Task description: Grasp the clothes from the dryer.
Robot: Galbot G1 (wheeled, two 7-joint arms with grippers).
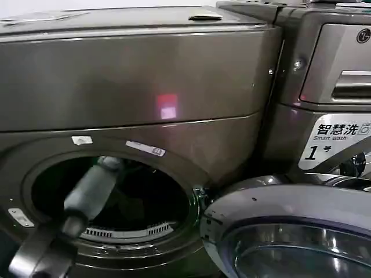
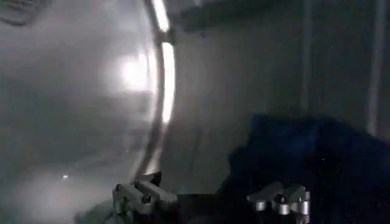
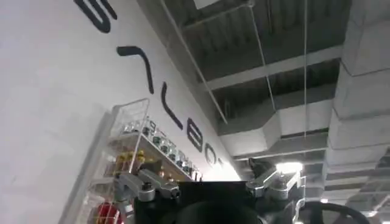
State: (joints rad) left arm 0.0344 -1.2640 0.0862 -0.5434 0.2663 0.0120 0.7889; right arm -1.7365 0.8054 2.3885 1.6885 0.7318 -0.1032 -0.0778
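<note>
We find the clothes (image 2: 304, 161) as a dark blue heap inside the drum in the left wrist view, lying against the grey drum wall; the folds are too dim for us to tell one garment from several, and the heap's lower edge is cut off by the frame. The left gripper (image 2: 210, 198) hovers just before that heap with its jaws spread wide and nothing between them, one fingertip beside the cloth's near edge, though we cannot tell whether it touches. From the head camera the dryer (image 1: 133, 81) fills the left and centre, its round porthole (image 1: 110, 197) dark, so we cannot make out the cloth from there. The left arm (image 1: 87, 194) reaches in through that opening, its far end lost in the shadow. The silver-rimmed glass door (image 1: 290, 231) hangs swung open at lower right, partly cropped. Beside the dryer stands the LG machine (image 1: 330, 75), with a white "1" sticker (image 1: 333, 142) on it. The right gripper (image 3: 210, 189) points up toward a ceiling (image 3: 292, 67) and a lettered wall (image 3: 55, 91), jaws released and empty.
</note>
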